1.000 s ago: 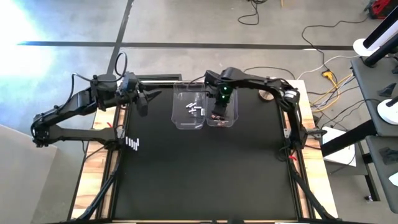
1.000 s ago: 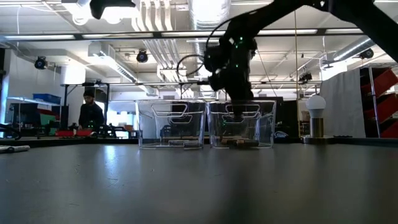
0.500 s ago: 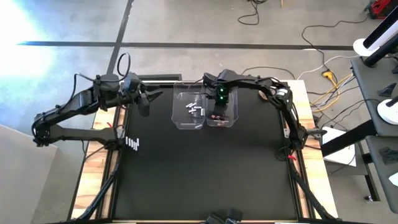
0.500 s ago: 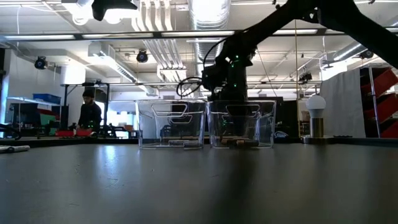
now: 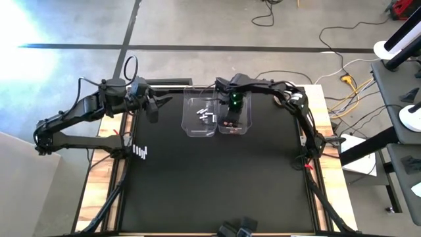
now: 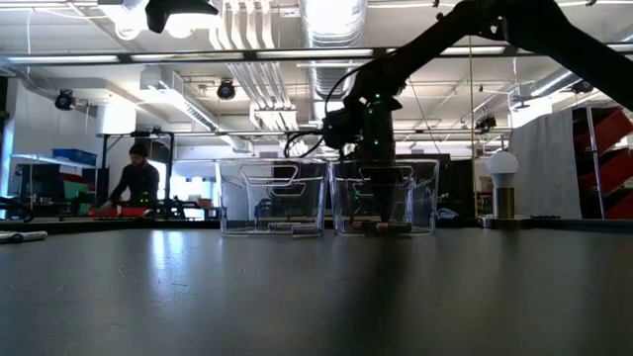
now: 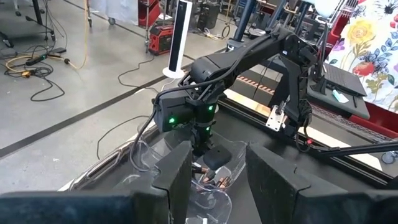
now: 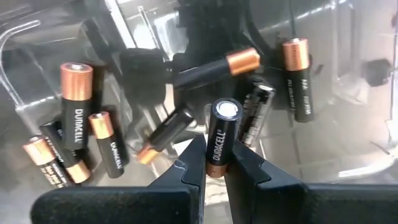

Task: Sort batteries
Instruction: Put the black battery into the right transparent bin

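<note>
Two clear bins stand side by side at the table's far middle. The left bin (image 5: 199, 113) holds silvery batteries (image 5: 204, 116). The right bin (image 5: 238, 116) has dark, copper-ended batteries (image 8: 74, 106) lying on its floor. My right gripper (image 5: 230, 121) reaches down into the right bin, shut on one dark battery (image 8: 221, 138). My left gripper (image 5: 152, 109) hovers open and empty over the table's far left, facing the bins. A few pale batteries (image 5: 140, 152) lie in a row at the left edge. My right gripper pinches the dark battery between its two fingertips (image 8: 193, 163), at the battery's copper end (image 8: 216, 167). The fingers come from above, pointing down into the right bin. The battery's silver-capped end (image 8: 227, 109) points up, away from the loose batteries on the bin floor.
A round gold-and-white knob object (image 5: 281, 100) stands at the far right of the table, beside the right arm. The black mat (image 5: 217, 184) stretches toward the near edge. A person (image 6: 135, 184) works in the room beyond the table.
My right gripper has sunk deeper into the right bin, staying shut on its battery, and its arm has lowered toward the table. The left arm has kept still.
</note>
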Available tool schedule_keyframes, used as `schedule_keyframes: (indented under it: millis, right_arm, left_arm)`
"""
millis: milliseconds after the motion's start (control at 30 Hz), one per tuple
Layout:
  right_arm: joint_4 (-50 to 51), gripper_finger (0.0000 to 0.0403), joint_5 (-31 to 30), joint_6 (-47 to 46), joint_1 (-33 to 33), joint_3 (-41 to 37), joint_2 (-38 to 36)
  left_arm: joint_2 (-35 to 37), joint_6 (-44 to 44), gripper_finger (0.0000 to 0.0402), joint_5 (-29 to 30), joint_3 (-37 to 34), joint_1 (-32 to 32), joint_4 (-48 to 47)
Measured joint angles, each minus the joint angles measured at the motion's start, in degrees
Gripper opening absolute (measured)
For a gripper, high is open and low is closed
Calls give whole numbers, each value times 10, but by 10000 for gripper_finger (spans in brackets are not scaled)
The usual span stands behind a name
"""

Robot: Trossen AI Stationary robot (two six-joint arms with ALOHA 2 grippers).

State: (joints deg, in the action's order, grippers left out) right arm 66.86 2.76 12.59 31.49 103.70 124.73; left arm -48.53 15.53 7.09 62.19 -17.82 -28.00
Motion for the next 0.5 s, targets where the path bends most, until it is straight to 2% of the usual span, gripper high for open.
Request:
schedule_keyframes:
  millis: [267, 500]
  right_arm:
    - [-3, 29, 0, 2, 4, 0, 0]
    - [-2, 29, 2, 129, -5, 0, -5]
  left_arm:
    - [0, 0, 130, 0, 0, 0, 0]
    - [5, 15, 130, 0, 0, 0, 0]
